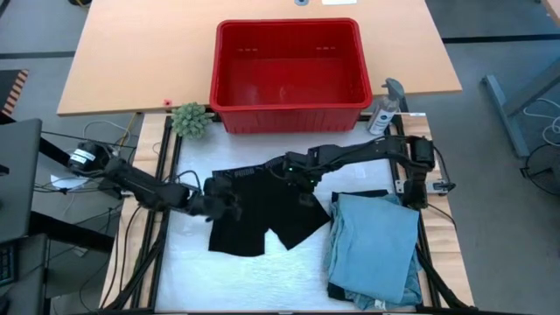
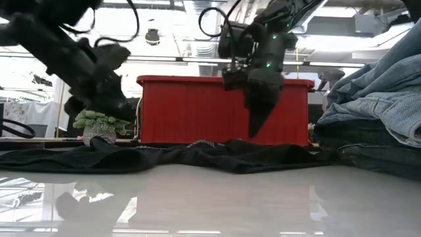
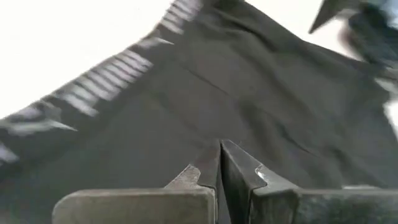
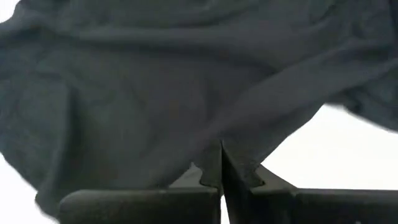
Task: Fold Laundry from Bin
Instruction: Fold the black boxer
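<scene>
A small black pair of shorts (image 1: 262, 214) with a lettered waistband lies spread flat on the white table top, in front of the red bin (image 1: 289, 107), which shows no laundry inside. My left gripper (image 1: 229, 206) is shut at the shorts' left edge, slanting down over the cloth (image 3: 236, 93). My right gripper (image 1: 296, 175) is shut and points down over the shorts' waistband side. In the low view its fingertips (image 2: 254, 131) stand just above the cloth (image 2: 210, 155). Nothing shows between either pair of fingers.
A folded stack of light blue denim-like pieces (image 1: 376, 245) lies at the table's right near corner. A small green plant (image 1: 189, 120) stands left of the bin and a spray bottle (image 1: 385, 109) right of it. Bare white table lies near the front edge.
</scene>
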